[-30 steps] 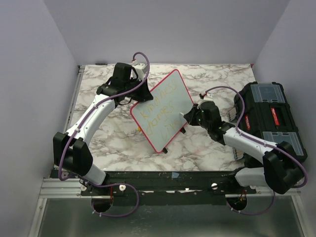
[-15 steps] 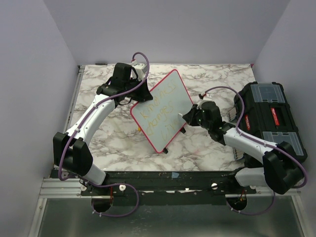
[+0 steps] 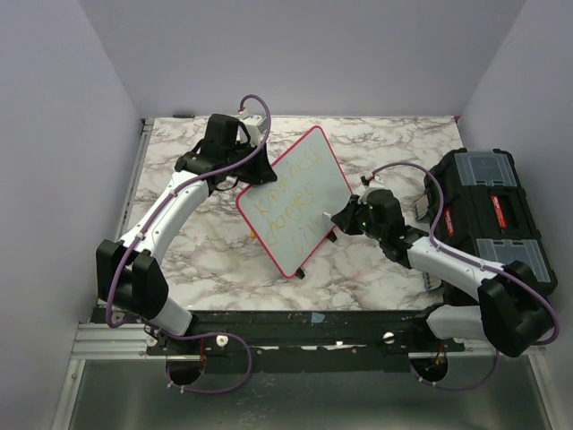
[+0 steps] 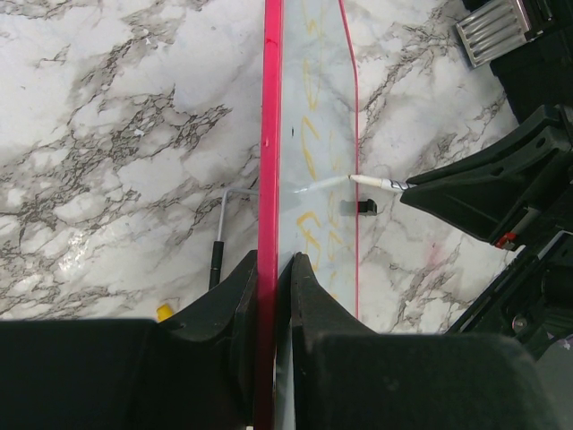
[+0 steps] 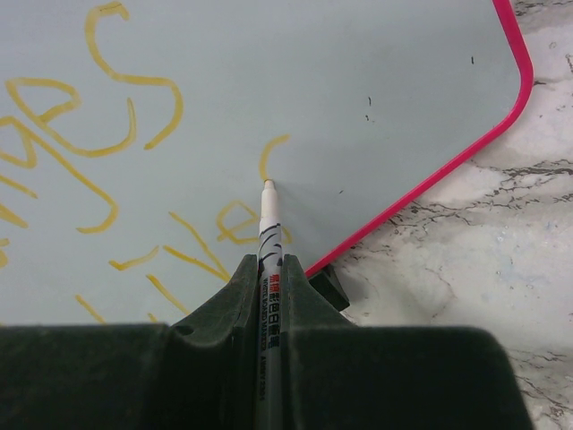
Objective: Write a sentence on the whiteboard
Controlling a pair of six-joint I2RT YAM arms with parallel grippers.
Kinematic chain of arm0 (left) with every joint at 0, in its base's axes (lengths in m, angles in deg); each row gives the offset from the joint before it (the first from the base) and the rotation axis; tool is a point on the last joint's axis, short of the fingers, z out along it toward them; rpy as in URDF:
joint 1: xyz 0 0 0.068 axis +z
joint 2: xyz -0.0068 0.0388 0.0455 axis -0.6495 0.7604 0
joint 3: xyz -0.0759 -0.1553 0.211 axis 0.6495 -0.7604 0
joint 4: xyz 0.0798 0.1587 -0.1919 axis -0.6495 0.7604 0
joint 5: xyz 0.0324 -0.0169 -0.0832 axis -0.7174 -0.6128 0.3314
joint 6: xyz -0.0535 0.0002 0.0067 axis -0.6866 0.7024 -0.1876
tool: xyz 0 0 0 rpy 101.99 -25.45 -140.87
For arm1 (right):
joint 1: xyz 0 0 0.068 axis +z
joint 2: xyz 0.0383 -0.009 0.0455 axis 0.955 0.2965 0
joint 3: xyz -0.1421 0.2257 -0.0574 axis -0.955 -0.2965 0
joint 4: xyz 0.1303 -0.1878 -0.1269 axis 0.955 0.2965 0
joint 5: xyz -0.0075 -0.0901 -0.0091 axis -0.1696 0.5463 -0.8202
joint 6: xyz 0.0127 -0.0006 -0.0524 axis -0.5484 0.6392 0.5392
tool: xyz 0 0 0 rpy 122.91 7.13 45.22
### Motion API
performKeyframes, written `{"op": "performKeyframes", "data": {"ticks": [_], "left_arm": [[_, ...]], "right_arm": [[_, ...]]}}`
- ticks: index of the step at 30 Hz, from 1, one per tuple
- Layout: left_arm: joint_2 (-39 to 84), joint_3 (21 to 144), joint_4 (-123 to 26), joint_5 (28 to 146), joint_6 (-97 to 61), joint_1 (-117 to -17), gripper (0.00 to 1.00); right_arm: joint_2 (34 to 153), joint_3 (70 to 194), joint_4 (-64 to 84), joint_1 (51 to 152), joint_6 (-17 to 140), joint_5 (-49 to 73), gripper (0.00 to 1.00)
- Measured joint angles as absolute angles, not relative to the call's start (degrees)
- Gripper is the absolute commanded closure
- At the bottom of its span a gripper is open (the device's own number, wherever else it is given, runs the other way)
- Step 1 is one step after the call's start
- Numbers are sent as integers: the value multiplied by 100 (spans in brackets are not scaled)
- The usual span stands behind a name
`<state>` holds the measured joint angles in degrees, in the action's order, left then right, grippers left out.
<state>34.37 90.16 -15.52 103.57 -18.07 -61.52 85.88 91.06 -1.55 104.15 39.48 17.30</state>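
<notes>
The whiteboard [image 3: 294, 199] stands tilted on the table [image 3: 206, 246], its lower edge on the marble. The left gripper [image 4: 273, 264] is clamped on the red frame, 1 finger on each face. The right gripper [image 5: 267, 264] pinches a marker [image 5: 268, 219] between its 2 fingers, and the tip touches the board just below a short curved stroke. The sentence [image 5: 125, 79] runs in faint yellow rows, and this stroke sits in the bottom row near the corner, so the writing looks close to done. The pressure should be light and even, since a hard push could swing the board in the left grip. Little room remains before the frame, so the closing letters need to be small.
</notes>
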Motion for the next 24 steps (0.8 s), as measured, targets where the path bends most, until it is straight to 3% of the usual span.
{"op": "performKeyframes", "data": {"ticks": [24], "left_arm": [[3437,9016,-1550,10322,-1807,-6152,100]], "right_arm": [[8767,9104,147,10417,3950,2417,99]]}}
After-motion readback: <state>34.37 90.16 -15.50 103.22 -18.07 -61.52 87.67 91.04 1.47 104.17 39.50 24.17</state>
